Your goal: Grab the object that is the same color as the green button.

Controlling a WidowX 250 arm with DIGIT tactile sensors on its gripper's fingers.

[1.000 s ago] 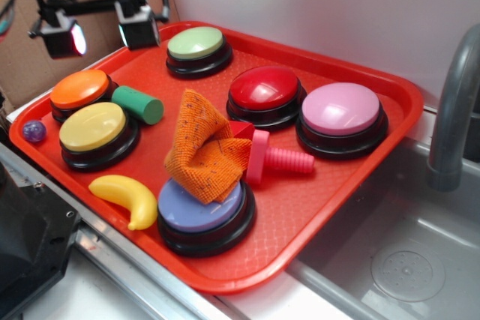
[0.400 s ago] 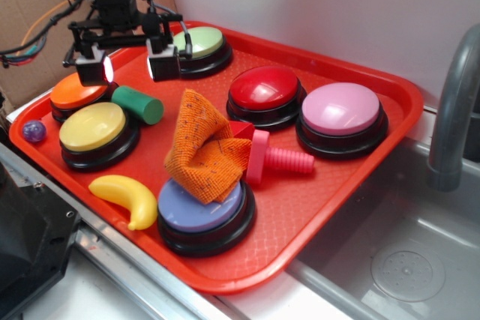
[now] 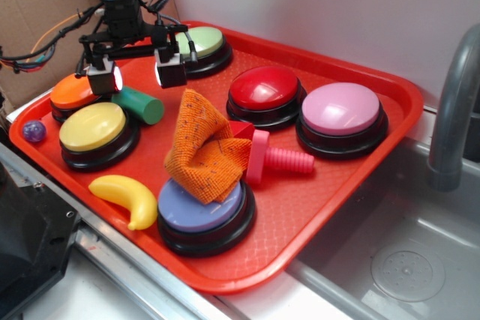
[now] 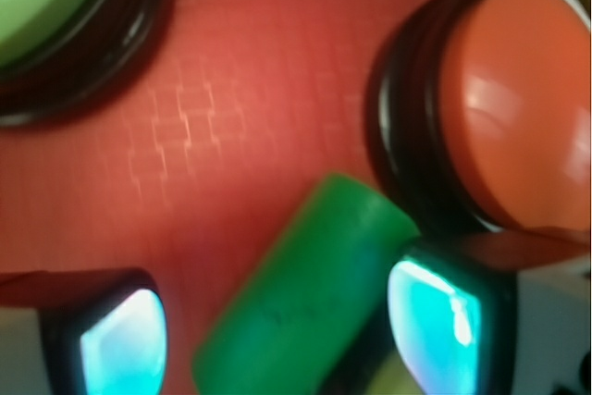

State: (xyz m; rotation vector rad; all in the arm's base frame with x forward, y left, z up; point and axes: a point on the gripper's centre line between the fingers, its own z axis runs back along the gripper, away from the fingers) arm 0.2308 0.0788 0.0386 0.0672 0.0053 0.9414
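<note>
I'm reading the red tray (image 3: 352, 177) left to right. Just inside its left edge a small purple ball (image 3: 34, 130) is sitting on the tray. Just inside the left edge the orange button (image 3: 75, 91) is sitting behind the yellow button (image 3: 94, 127), and a banana (image 3: 124, 196) is lying at the near-left edge.

The green cylinder (image 3: 141, 106) is lying on its side in the tray's left part, just beside the orange button and behind the yellow one. Its long axis is running diagonally, one end toward the orange button, the flat end toward the tray middle.

I'm holding the gripper (image 3: 139, 74) right above it, fingers spread wide, nothing between them. One fingertip (image 3: 103, 79) is hanging over the orange-button end, the other (image 3: 171, 73) is well clear on the tray-middle side. In the wrist view the cylinder (image 4: 305, 293) is slanting across the gap and leaning toward the finger (image 4: 444, 312) by the orange button (image 4: 518, 108), so I'm judging the jaws are not square to the axis and a small wrist turn or shift is needed before dropping.

At the far edge the green button (image 3: 196, 44) is sitting just behind the gripper; same colour family, not the target.
</note>
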